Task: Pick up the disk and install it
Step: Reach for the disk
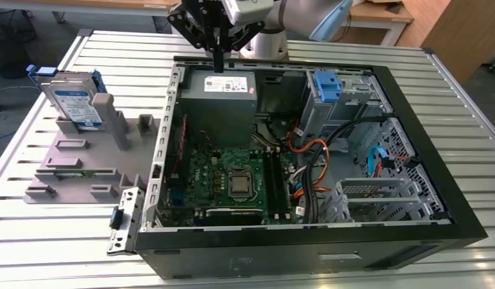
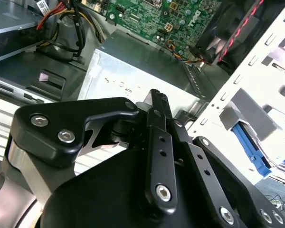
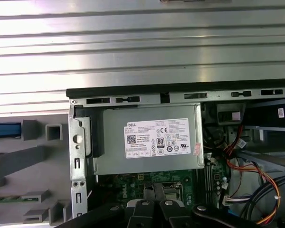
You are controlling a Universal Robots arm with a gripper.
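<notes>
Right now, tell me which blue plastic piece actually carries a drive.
The disk, standing in the grey holder outside the computer case: its blue frame holds a silver labelled drive. The blue latch inside the case is bare.

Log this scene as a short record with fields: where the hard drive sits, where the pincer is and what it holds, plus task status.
Disk: silver rectangular hard drive with blue plastic frame, upright in the grey plastic rack, outside the case, on the exterior view's left
Pincer: black pincer, shut, holding nothing, above the grey metal power-supply box
Case: black open computer case lying on the slatted metal table
Status: drive not yet picked up
</notes>
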